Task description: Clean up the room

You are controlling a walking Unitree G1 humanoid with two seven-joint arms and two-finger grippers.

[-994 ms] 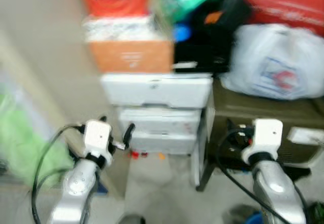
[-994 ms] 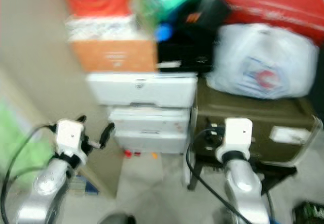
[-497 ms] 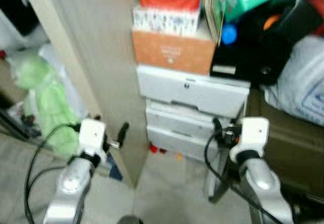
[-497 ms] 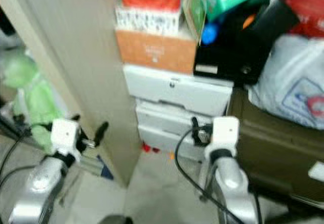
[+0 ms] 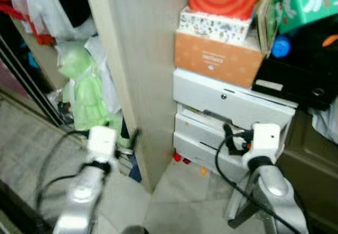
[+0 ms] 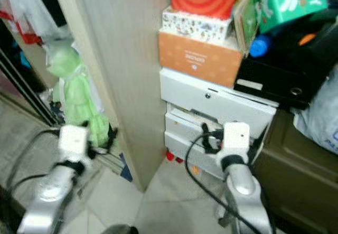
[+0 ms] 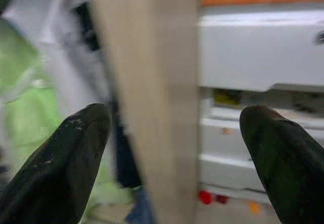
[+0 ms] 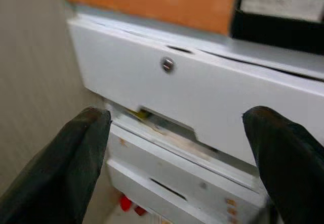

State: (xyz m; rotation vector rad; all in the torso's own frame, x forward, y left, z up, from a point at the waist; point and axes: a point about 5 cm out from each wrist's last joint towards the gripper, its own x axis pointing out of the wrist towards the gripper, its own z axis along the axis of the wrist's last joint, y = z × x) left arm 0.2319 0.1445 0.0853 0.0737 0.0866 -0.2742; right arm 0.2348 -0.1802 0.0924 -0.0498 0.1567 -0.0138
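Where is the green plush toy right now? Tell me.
In the left eye view, the green plush toy stands at the robot's left, beside the wooden panel, beyond the left hand.

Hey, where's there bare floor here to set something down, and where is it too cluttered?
Bare pale floor tile lies between the beige wooden panel and the white plastic drawer unit, ahead of both open claws. Small red bits sit at the drawers' foot. Crowded: the stacked orange cardboard box on top, and the green plush toy beyond the panel.
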